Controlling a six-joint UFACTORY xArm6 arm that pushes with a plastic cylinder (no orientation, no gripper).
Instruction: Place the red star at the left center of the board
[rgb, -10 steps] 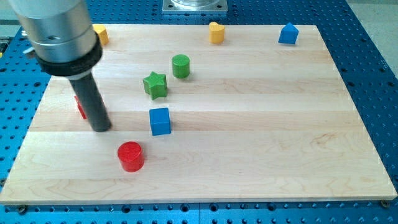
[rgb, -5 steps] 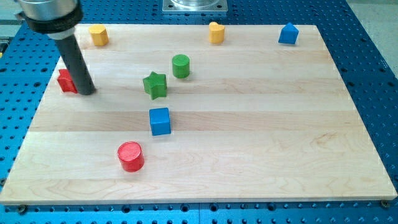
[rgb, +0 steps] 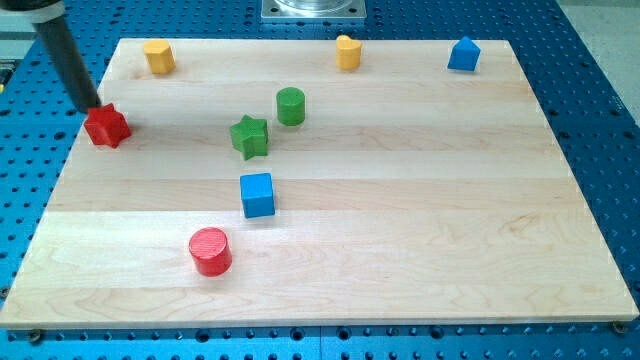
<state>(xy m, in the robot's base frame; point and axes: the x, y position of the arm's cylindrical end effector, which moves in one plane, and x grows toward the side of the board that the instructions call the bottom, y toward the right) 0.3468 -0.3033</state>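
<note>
Gripperless end effector: my tip (rgb: 90, 106) touches the red star (rgb: 106, 127) at its upper-left; no writing shows.

Bright, even, sharp; soft shadows.

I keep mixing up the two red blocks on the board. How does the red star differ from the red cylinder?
The red star has pointed arms; the red cylinder is round with a flat circular top. The red star sits at the board's left edge, just below my tip; the red cylinder stands alone near the view's bottom, below the blue cube. Both share the same red.
</note>
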